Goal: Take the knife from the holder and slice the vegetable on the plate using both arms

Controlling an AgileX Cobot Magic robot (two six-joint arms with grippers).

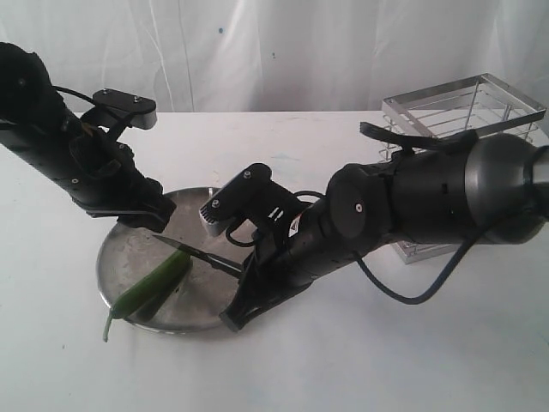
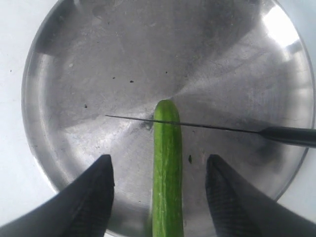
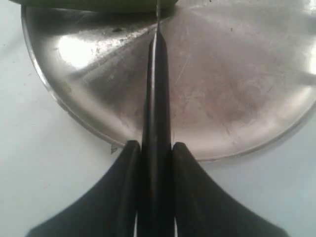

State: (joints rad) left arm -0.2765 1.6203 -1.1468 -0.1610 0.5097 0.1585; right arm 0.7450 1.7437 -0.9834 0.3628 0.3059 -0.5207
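The vegetable [image 2: 167,168], slim and dark green, lies on the steel plate [image 2: 98,59] with its blunt end towards the plate's middle. My left gripper [image 2: 159,160] is open and hovers above it. My right gripper [image 3: 155,148] is shut on the black handle of the knife [image 3: 155,98]. The thin blade [image 2: 217,128] crosses the vegetable close to its blunt end. In the exterior view the left gripper [image 1: 150,219] hangs over the plate's [image 1: 129,249] far side, and the right gripper [image 1: 247,279] reaches in from the right, at the plate's rim.
The wire holder [image 1: 463,112] stands at the back right, behind the right arm. The plate sits on a white table [image 1: 386,360]. The vegetable's pale stem [image 1: 109,326] hangs over the plate's near left rim.
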